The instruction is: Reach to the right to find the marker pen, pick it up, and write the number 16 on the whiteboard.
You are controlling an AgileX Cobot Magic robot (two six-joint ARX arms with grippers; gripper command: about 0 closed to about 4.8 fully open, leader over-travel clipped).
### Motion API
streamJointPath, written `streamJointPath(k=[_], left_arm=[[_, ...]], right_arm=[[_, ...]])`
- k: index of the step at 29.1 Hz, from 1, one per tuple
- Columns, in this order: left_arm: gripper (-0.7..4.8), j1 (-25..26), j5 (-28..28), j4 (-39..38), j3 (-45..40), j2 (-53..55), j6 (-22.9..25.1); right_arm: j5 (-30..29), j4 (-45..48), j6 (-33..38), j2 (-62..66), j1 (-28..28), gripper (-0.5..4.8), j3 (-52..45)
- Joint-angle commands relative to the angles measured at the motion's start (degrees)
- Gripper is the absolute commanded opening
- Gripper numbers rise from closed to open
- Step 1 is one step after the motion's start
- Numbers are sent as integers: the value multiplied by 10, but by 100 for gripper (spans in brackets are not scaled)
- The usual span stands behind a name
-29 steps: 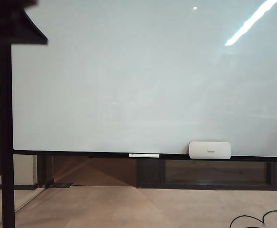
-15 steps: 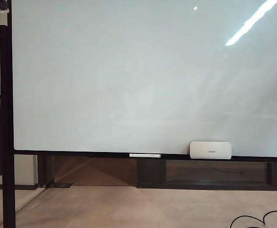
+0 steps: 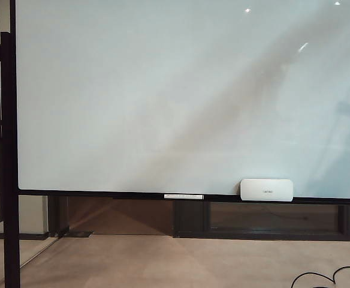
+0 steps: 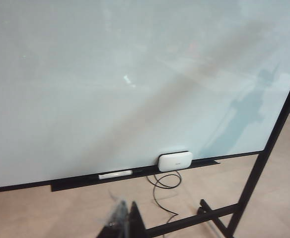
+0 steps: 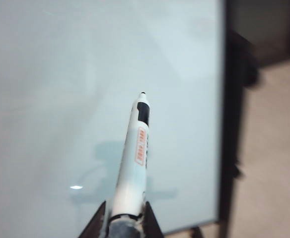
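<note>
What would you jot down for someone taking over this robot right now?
Right claw: shut on the pen, tip pointing at the board, not yet touching as far as I can tell.
Left claw: only its dark tips show; it is shut; nothing seen in it.
Neither claw shows in the exterior view.
Board: blank, no strokes.
On its ledge: eraser and a thin white stick.
Done: pen found and picked up.
Left: bring the tip to the board and write 16.
</note>
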Motion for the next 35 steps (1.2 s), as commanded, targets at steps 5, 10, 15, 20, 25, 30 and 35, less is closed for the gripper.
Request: streamJointPath(k=[5, 10, 15, 20, 25, 30, 35], left_arm=[[-5, 0, -16, 12, 25, -34, 31], [-5, 0, -45, 19, 31, -37, 41], [-5, 0, -80, 35, 31, -30, 84], [-6, 0, -88, 66, 31, -13, 122], [-6, 0, -104, 86, 31, 12, 126], [-6, 0, -66, 103, 31, 45, 186], [-6, 0, -63, 122, 31, 78, 200]], right_arm=[[-28, 3, 24, -96, 147, -1, 3], [4, -28, -25, -135, 306, -1, 2], [97, -30, -120, -136, 482, -1, -10], [100, 58, -115, -136, 522, -1, -88], [99, 176, -113, -136, 522, -1, -194], [61, 297, -113, -120, 521, -1, -280], [25, 347, -113, -73, 515, -1, -306]])
